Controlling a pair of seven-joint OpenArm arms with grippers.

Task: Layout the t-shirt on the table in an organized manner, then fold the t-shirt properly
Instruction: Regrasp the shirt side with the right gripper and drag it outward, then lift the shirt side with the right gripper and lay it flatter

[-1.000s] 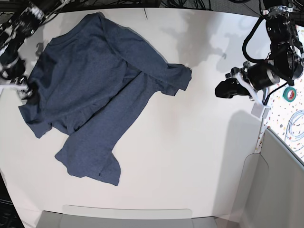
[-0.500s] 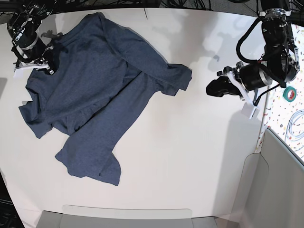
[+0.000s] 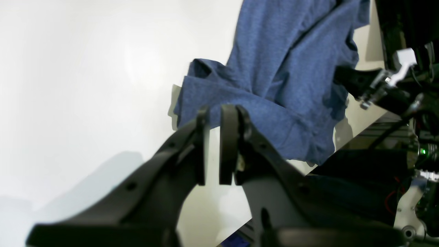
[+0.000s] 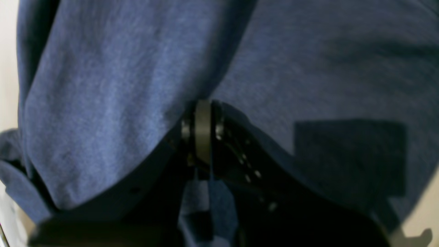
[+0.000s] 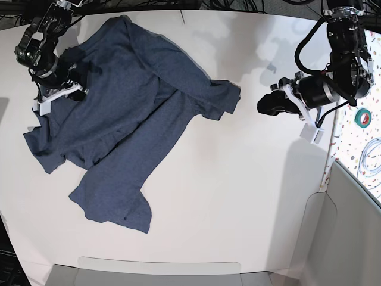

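We see the t-shirt (image 5: 125,113) lying rumpled on the table (image 5: 238,196), spread from the far left corner toward the middle, one sleeve bunched near the centre of the far half. The right gripper (image 5: 74,89) is pinched together on the shirt's cloth near the left edge. The left gripper (image 3: 214,144) hangs above bare tabletop near the right edge, its jaws almost together, holding nothing

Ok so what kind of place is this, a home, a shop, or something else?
Most likely a robotics lab or test bench: two robot arms, the left gripper and the right gripper, work over a bare white table with a t-shirt, cables behind, tape roll alongside.
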